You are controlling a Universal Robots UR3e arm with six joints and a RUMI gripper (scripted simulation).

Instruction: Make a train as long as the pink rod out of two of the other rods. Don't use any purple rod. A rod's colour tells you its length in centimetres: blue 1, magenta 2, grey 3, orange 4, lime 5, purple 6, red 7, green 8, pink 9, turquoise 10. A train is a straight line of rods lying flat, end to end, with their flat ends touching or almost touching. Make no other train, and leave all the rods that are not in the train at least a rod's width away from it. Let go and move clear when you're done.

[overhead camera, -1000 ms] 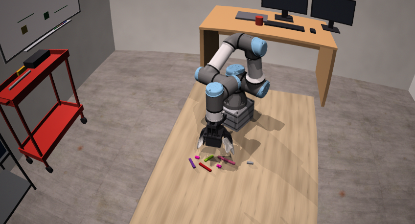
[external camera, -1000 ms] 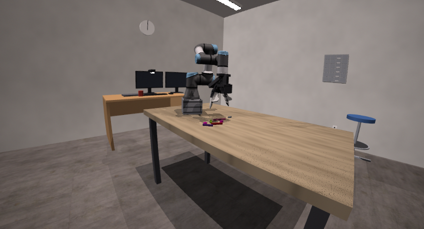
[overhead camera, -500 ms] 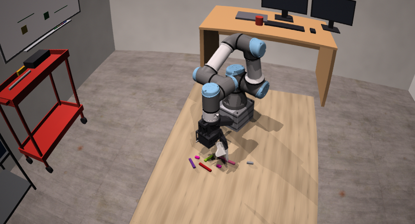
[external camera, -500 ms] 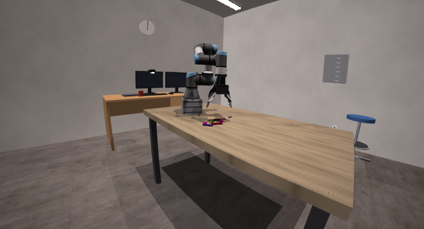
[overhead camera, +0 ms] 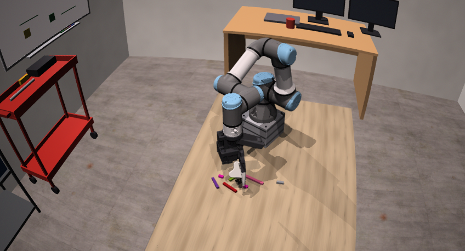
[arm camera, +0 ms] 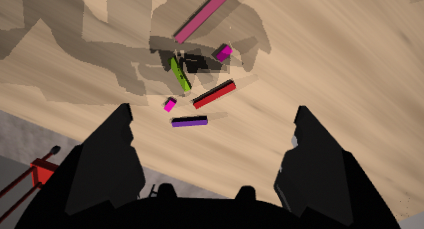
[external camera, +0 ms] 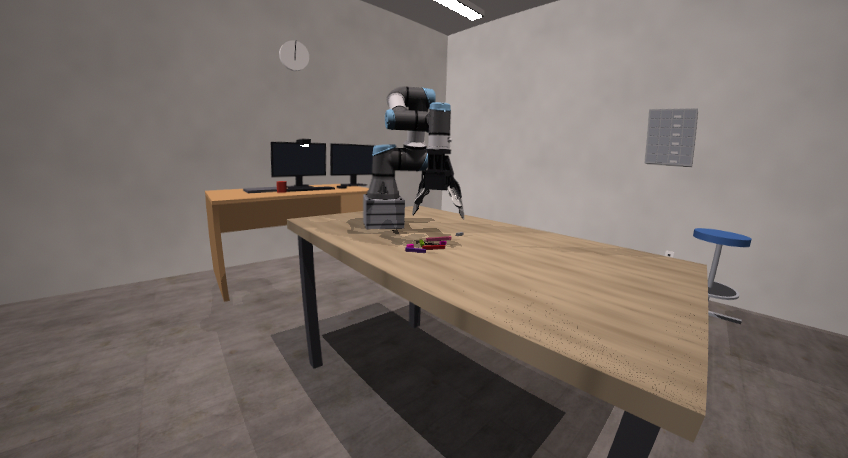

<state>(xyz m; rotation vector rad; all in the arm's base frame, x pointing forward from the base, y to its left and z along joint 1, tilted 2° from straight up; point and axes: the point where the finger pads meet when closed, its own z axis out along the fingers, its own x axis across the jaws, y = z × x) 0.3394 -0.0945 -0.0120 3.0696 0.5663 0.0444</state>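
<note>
While the gripper (overhead camera: 241, 170) (external camera: 438, 215) (arm camera: 212, 105) is held above the tabletop (overhead camera: 261, 219) (external camera: 535, 281) (arm camera: 345, 54), its fingers are spread with nothing gripped. The pink rod (overhead camera: 255, 180) (external camera: 438, 238) (arm camera: 205, 15) is laid right of the lime rod (overhead camera: 231, 178) (external camera: 421, 242) (arm camera: 181, 75). The red rod (overhead camera: 230, 187) (external camera: 434, 247) (arm camera: 215, 94) is set nearer, apart from both magenta rods (overhead camera: 220, 176) (external camera: 410, 246) (arm camera: 170, 105). The purple rod (overhead camera: 215, 182) (external camera: 415, 250) (arm camera: 190, 122) is placed at left, the grey rod (overhead camera: 279, 182) (external camera: 459, 234) at far right. No two rods are joined end to end.
</note>
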